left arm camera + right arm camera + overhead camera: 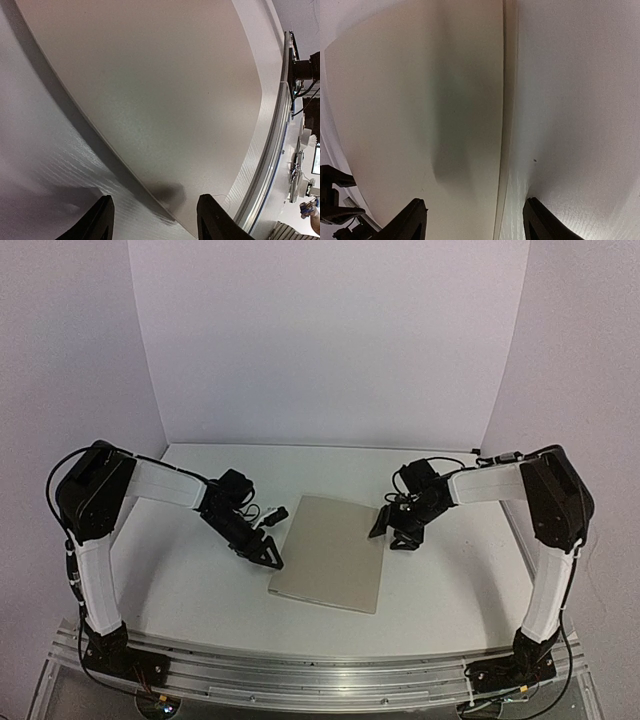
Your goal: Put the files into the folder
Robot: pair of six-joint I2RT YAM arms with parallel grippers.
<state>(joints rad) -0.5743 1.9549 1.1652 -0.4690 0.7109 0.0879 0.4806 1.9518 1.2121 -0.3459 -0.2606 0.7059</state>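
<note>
Showing the scene from the top external camera: the folder point(330, 552) lies closed and flat near the middle of the bench point(200, 585), turned slightly off square to the bench edges, its tan cover facing up. The left gripper point(268, 556) sits low at the folder's left edge, close to its near left corner. The right gripper point(392, 533) sits low at the folder's right edge, close to its far right corner. Both arms reach inward from the two sides of the bench.

Left wrist camera: the folder point(160, 90) fills most of the view, lying on the white bench point(40, 175) and casting a narrow shadow along its edge. The left gripper point(157, 222) has its two dark fingers point(102, 222) spread apart; the folder's edge and corner run into the gap between them, and neither finger presses on the cover. The aluminium rail point(265, 165) of the near bench edge curves along the right of the view.

Right wrist camera: the folder point(410, 100) takes up the left half and the bare bench point(580, 100) the right half, the folder's edge running straight down between them. The right gripper point(475, 222) is spread open, one of its fingers point(537, 222) over the bench and the other over the cover, nothing clamped
</note>
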